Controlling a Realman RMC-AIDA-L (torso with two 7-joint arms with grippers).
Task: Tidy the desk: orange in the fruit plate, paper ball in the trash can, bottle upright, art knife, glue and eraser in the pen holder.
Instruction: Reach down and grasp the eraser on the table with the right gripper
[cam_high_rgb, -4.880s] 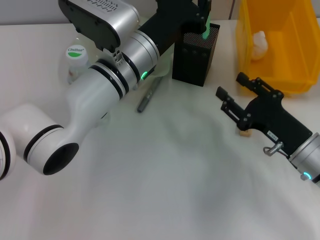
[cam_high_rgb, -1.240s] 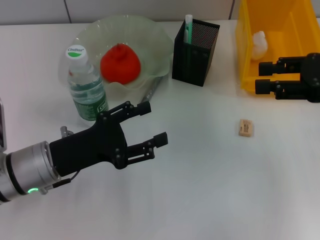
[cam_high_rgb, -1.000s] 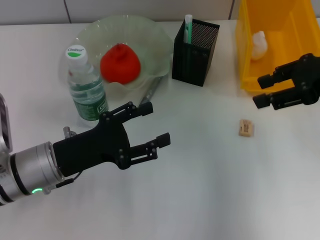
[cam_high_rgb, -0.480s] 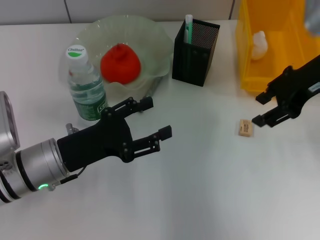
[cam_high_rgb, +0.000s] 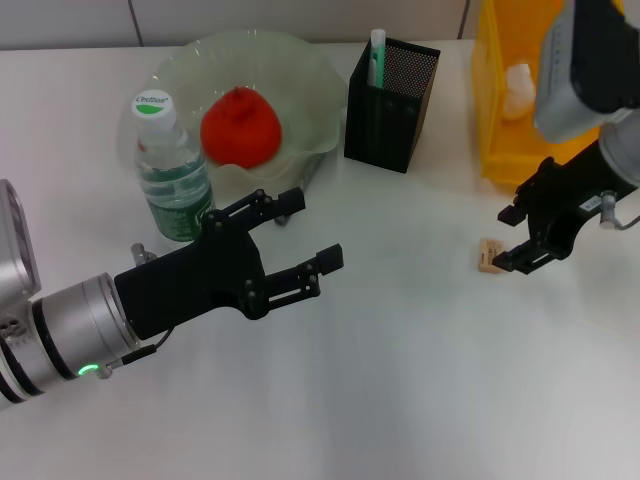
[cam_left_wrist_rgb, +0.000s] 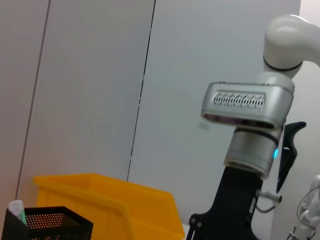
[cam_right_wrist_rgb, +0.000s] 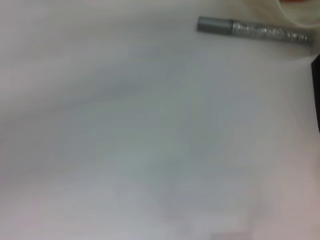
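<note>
Pale-green scalloped fruit plate (cam_high_rgb: 310, 75): red-orange orange (cam_high_rgb: 240, 125).
Black mesh pen holder (cam_high_rgb: 385, 120): green-white stick.
Yellow trash can (cam_high_rgb: 500, 120): white paper ball (cam_high_rgb: 517, 88).
Right gripper (cam_high_rgb: 508, 240): fingers spread, at beige eraser (cam_high_rgb: 488, 253).
Left gripper (cam_high_rgb: 308, 233): spread, empty.

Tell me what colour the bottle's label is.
Dark green with pale print, wrapped around the clear bottle; the head view shows it best.

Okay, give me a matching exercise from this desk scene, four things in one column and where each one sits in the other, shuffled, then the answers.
Things:
1. orange
2. eraser
3. paper ball
4. bottle

Places:
A. inside the trash can
B. upright on the desk beside the fruit plate
C. flat on the desk at the open right gripper
D. in the fruit plate

Pairs: 1-D, 2-C, 3-A, 4-B
</note>
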